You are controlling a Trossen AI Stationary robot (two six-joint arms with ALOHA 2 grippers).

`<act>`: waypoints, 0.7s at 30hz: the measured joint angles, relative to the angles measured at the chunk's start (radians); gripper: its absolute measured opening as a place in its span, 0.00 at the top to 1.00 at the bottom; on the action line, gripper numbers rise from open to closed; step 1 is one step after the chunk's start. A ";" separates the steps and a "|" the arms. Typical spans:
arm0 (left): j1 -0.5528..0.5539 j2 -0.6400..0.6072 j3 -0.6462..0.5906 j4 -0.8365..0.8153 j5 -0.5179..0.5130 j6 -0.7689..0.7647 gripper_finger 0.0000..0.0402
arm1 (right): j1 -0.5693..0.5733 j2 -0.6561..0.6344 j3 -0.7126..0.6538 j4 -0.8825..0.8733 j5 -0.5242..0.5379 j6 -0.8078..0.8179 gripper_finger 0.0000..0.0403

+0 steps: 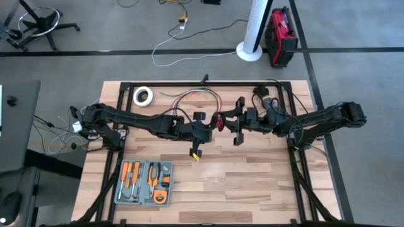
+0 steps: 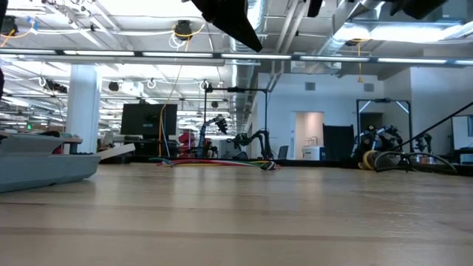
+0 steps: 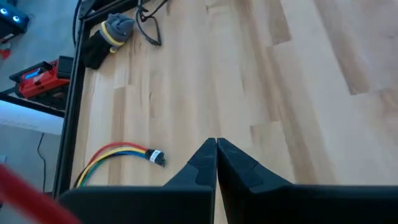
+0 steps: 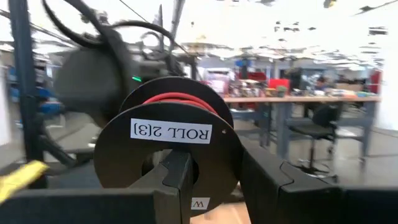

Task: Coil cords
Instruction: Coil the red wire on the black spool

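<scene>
Mid-bench, toward the far edge: we are seeing both arms meeting above the wooden bench (image 1: 252, 183). The right gripper (image 4: 214, 180) is pinching a black plastic spool (image 4: 171, 134) wound with thin red wire (image 4: 180, 99), labelled "ROLL 2[3]". The left gripper (image 3: 216, 163) is hanging with fingers pressed together, seemingly holding nothing. More red wire is looping near the far edge.

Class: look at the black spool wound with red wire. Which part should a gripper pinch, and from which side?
Pinch the spool by its flat round flange, coming in edge-on from its rim, one finger on the labelled face. The flat disc suits parallel fingers and leaves the red wire free. The right gripper seems to hold it so; the left gripper hangs beside it, shut.
</scene>
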 joint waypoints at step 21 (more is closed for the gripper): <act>-0.045 -0.006 0.022 0.089 0.005 0.104 1.00 | -0.003 0.000 0.000 -0.271 0.155 0.048 0.73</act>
